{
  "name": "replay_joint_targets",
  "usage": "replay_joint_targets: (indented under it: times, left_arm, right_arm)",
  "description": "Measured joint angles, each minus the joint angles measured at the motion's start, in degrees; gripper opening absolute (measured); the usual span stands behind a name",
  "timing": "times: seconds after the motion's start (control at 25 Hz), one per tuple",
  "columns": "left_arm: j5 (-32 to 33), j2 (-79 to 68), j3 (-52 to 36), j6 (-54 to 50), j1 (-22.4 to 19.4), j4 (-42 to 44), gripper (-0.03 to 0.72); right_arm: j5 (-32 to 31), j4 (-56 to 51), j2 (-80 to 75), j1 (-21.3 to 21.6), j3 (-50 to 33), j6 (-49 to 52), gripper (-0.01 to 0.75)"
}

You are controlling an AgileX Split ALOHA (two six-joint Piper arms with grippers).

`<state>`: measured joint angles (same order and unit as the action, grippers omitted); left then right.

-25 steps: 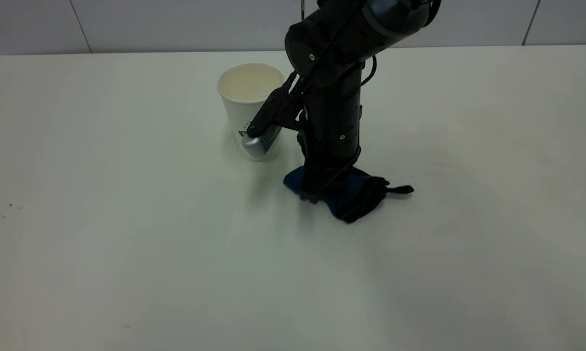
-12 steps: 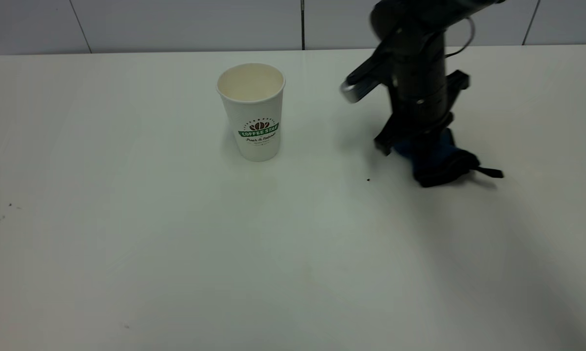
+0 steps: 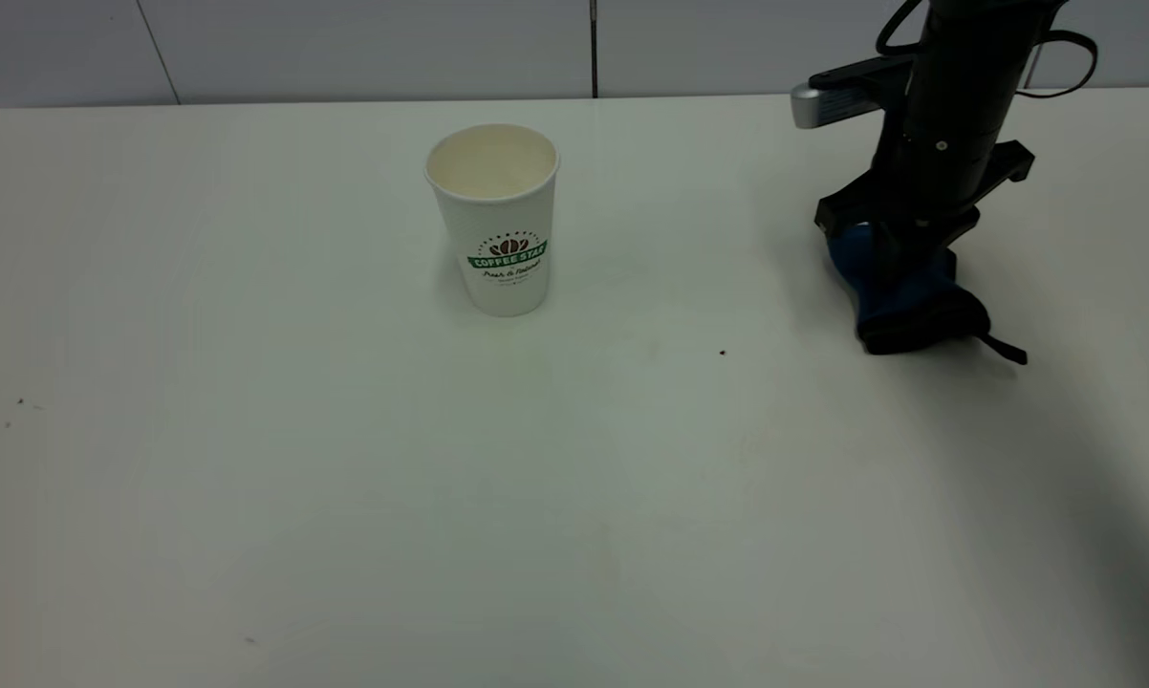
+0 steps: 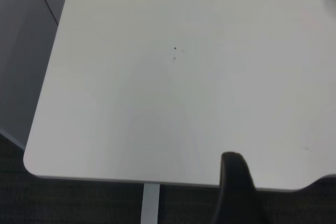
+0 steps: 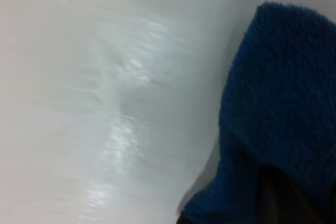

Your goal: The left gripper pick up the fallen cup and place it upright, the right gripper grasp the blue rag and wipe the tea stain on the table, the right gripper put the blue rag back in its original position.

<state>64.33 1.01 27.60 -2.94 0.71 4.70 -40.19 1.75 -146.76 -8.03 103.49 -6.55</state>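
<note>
Right pincer (image 3: 895, 256) clamped on the blue rag (image 3: 904, 291), rag hanging below it, touching the table (image 3: 249, 478); likely being returned. Cup (image 3: 496, 218) upright, well left. Left pincer's state: empty; open or closed, cannot tell.

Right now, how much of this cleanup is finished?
Most of it, it seems. The cup stands upright, and no tea stain shows on the table, only a tiny dark speck. In hand: the right end effector holds the blue rag at the table's right side. Left: letting the rag go. The left end effector hangs at the table's edge.
</note>
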Motion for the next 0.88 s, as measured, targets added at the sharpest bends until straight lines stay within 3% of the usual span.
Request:
replay_joint_targets:
  times: [0.16,0.36,0.48,0.6,0.72,0.88]
  left_arm:
    - [0.0,0.0,0.0,0.0,0.0,0.0,0.493]
    - [0.0,0.0,0.0,0.0,0.0,0.0,0.493]
    - [0.0,0.0,0.0,0.0,0.0,0.0,0.493]
    - [0.0,0.0,0.0,0.0,0.0,0.0,0.493]
    - [0.0,0.0,0.0,0.0,0.0,0.0,0.493]
    - [0.0,0.0,0.0,0.0,0.0,0.0,0.493]
  right_arm:
    - [0.7,-0.8,-1.5,0.2,0.0,-1.2,0.184]
    - [-0.9,-0.6,-0.5,0.8,0.0,0.6,0.487]
    - [-6.0,-0.8,4.4,0.7,-0.1,0.9,0.615]
    - [-11.1,-1.0,13.5,0.3,-1.5,0.9,0.638]
    - [-14.2,-1.0,25.3,-0.7,-6.4,1.3,0.605]
    - [-18.4,-1.2,41.7,-2.5,-18.5,2.4,0.550]
